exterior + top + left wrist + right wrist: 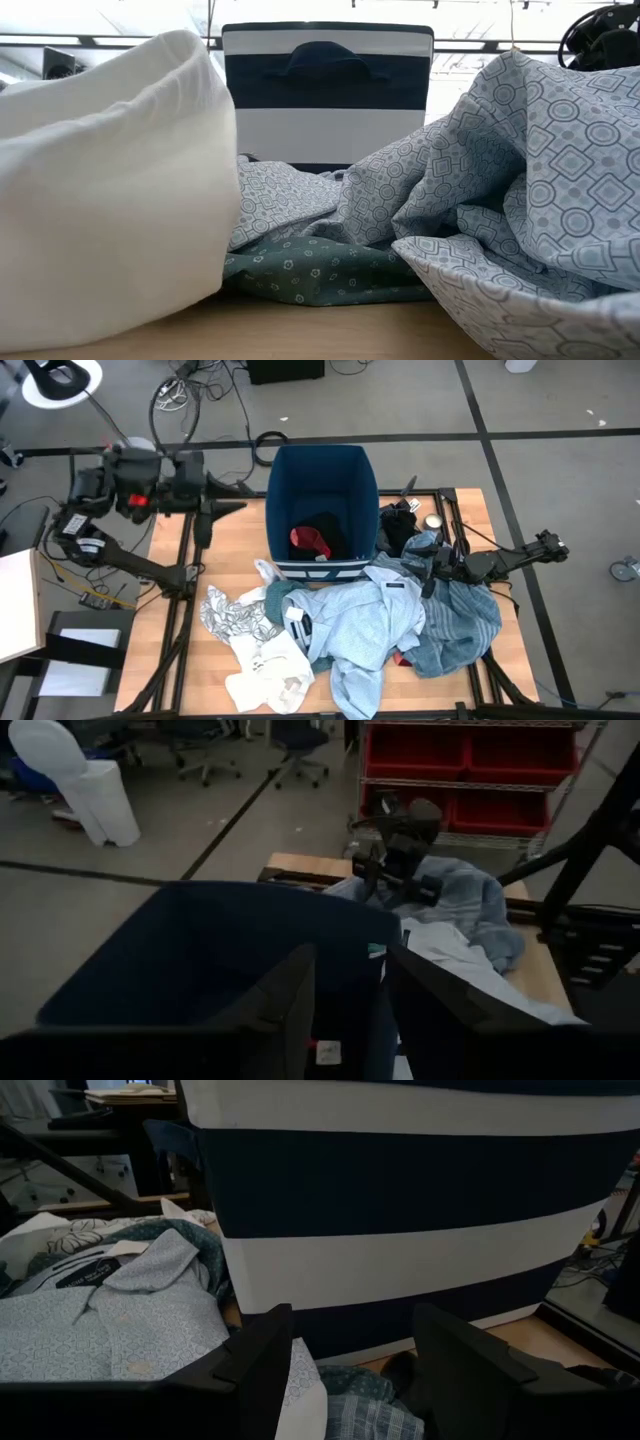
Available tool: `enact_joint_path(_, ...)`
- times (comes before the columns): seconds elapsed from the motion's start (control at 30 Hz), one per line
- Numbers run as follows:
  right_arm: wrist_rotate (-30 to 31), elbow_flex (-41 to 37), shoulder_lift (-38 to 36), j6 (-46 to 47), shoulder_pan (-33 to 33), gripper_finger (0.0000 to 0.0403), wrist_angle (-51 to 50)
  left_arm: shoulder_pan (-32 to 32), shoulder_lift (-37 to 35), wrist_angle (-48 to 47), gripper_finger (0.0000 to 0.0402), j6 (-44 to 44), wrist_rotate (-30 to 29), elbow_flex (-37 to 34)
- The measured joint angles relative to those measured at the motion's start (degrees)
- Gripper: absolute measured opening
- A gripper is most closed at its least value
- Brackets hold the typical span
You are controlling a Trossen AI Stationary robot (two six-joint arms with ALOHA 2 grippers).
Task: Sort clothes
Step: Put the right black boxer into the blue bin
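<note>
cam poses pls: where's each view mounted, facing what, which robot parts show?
High: overhead, straight down; both arms, left gripper, right gripper, bin.
Low: table height; white garment, part of the right arm.
Left wrist: beside the bin, own fingers.
Right wrist: facing the bin wall, own fingers.
All share the bin.

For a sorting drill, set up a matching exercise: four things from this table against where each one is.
Things:
1. red cloth
2. light blue shirt
3. white garment
4. left gripper

Places:
A. beside the bin's left rim
B. inside the bin
C. near front left edge
D. spread in front of the bin

Pairs: 1-B, 2-D, 3-C, 4-A
</note>
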Motion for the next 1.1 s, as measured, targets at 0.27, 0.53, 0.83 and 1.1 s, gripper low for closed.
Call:
enact_joint_path(0.27, 0.0, 0.0, 0.0, 0.0, 0.0, 0.021, 0.0, -1.9, -14.9, 16.7, 0.0132, -2.6, -3.0, -30.9)
enact_joint_path(0.53, 0.0, 0.0, 0.0, 0.0, 0.0, 0.021, 0.0, -1.9, -28.2, 37.3, 0.0132, -5.0, -3.1, -57.4)
enact_joint_path(0.83, 0.0, 0.0, 0.0, 0.0, 0.0, 0.021, 0.0, -1.9, -33.9, 51.7, 0.0132, -9.1, -1.7, -76.1)
enact_joint_path(1.1, 0.0, 0.0, 0.0, 0.0, 0.0, 0.021, 0.0, -3.8, -33.9, 63.2, 0.0132, -11.9, -1.5, -86.5)
